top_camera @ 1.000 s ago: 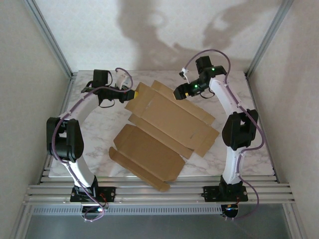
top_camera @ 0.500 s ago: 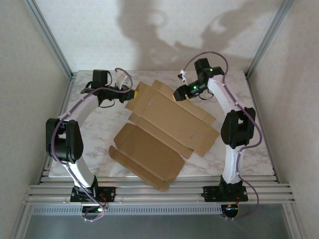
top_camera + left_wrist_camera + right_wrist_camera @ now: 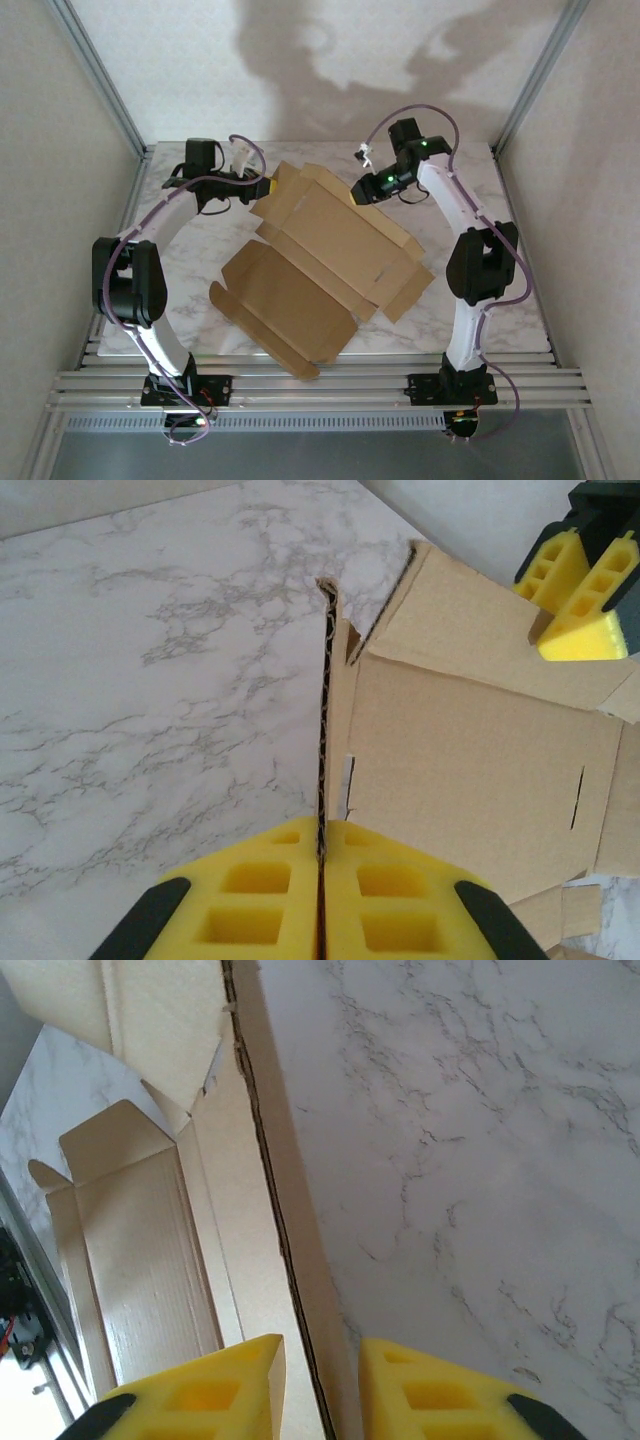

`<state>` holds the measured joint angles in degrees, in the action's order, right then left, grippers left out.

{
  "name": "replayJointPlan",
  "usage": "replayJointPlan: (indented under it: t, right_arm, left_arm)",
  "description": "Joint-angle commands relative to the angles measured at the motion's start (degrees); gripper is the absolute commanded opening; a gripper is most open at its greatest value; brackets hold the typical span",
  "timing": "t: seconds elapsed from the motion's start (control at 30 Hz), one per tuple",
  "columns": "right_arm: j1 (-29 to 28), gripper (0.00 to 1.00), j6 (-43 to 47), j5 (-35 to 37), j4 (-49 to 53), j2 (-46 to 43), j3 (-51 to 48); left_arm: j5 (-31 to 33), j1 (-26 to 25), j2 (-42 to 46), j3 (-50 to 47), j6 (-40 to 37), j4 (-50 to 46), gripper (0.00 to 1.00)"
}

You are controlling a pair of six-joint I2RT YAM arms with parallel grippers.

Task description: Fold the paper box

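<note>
The paper box (image 3: 320, 262) is a brown die-cut sheet lying mostly flat and slanted across the table's middle, its flaps spread. My left gripper (image 3: 268, 188) is at the sheet's far left corner. In the left wrist view that gripper (image 3: 322, 830) is shut on a raised flap edge of the paper box (image 3: 470, 770). My right gripper (image 3: 358, 190) is at the far edge of the sheet. From the right wrist, the gripper (image 3: 320, 1350) straddles a raised cardboard edge (image 3: 262, 1160), with a gap on both sides of it.
The marble table (image 3: 443, 312) ends at aluminium rails (image 3: 320, 385) along the near side, where both arm bases are bolted. Metal frame posts (image 3: 100, 75) and white walls close in the left, right and back. In the left wrist view the right gripper's yellow fingers (image 3: 580, 590) sit over the sheet's far edge.
The right gripper's jaws have narrowed around the flap edge. The sheet's near part has swung a little toward the left. The left gripper has kept its hold.
</note>
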<state>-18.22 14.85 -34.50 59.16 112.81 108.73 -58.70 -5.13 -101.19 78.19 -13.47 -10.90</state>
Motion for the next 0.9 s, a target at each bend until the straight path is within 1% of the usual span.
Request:
replayJointPlan:
  t: [0.0,0.2,0.3,0.4,0.47,0.53,0.57,0.67,0.73,0.87]
  right_arm:
    - [-1.35,0.22,0.26,0.46,0.57,-2.9,-1.1]
    - [-3.25,0.09,0.27,7.36,-0.89,-4.7,-3.0]
    - [-3.88,0.04,0.01,10.64,-2.63,-6.26,-5.18]
    - [-4.28,0.01,-0.3,12.85,-4.37,-8.05,-7.13]
    - [-4.54,0.0,-0.72,14.75,-5.58,-9.32,-8.36]
    - [-4.96,0.0,-0.91,18.32,-6.39,-10.51,-9.49]
    - [-5.13,0.0,-0.97,19.84,-6.71,-11.1,-9.91]
    - [-5.42,0.0,-1.17,23.68,-7.9,-13.45,-12.13]
    - [-5.65,0.0,-1.36,24.39,-8.32,-14.78,-13.21]
    - [-6.12,0.0,-1.67,24.67,-8.13,-15.8,-13.74]
  left_arm:
    - [-0.32,-0.32,-0.35,-0.06,1.39,2.46,0.09]
    - [-0.41,-0.34,-0.75,0.04,2.39,3.34,0.1]
    - [-0.43,-0.39,-0.51,-0.05,2.75,3.44,0.1]
    - [0.37,-0.4,-0.31,-0.15,3.41,3.64,0.13]
    - [2.6,-0.36,-0.03,-0.2,4.63,4.06,0.19]
    - [5.52,-0.17,0.65,-0.67,6.96,4.73,0.39]
    - [7.01,-0.23,1.06,-0.72,8.07,4.47,0.43]
    - [9.89,-0.23,3.34,-1.73,12.31,4.31,0.49]
    - [9.98,-0.52,5.52,-4.12,15.6,5.03,0.53]
    - [11.9,-2.2,9.2,-10.92,18.38,8.22,0.59]
